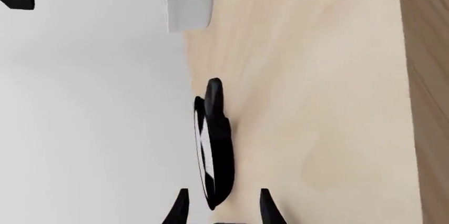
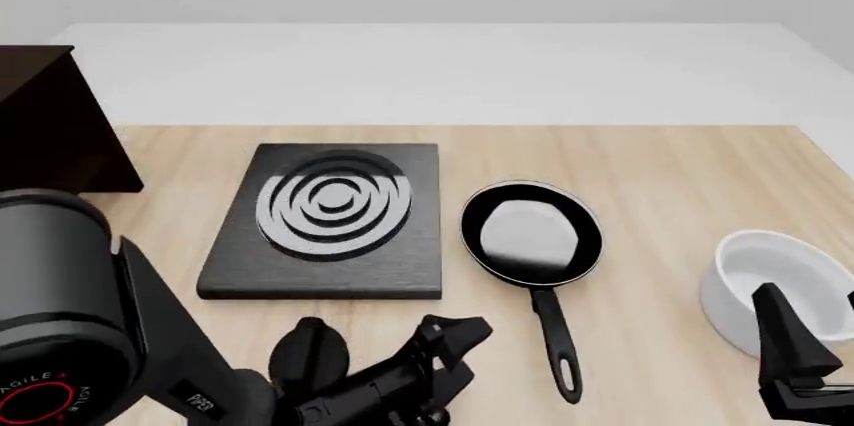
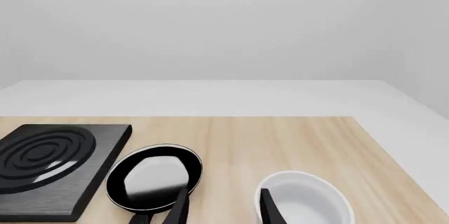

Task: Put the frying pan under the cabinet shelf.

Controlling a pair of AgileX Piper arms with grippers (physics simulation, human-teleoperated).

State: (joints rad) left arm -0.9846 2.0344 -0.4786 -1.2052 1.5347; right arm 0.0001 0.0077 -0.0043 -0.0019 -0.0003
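The frying pan [image 2: 531, 236] lies flat on the wooden table right of centre, its long handle [image 2: 558, 346] pointing toward the near edge. The cabinet shelf [image 2: 47, 121], very dark brown, stands at the far left. My left gripper [image 2: 454, 338] hovers open near the front edge, left of the pan handle and apart from it. In the left wrist view the pan [image 1: 214, 150] appears edge-on just beyond the open left gripper [image 1: 223, 208]. My right gripper [image 2: 814, 321] stands open at the near right. The right wrist view shows the pan [image 3: 154, 176] ahead of the empty right gripper [image 3: 223, 208].
A flat black stove plate [image 2: 327, 216] with silver rings lies between cabinet and pan. A white bowl [image 2: 781, 291] sits at the right, just beyond my right gripper. A black oval knob [image 2: 310, 346] shows by the left arm. The bowl [image 3: 305, 200] shows at the right wrist view's lower right.
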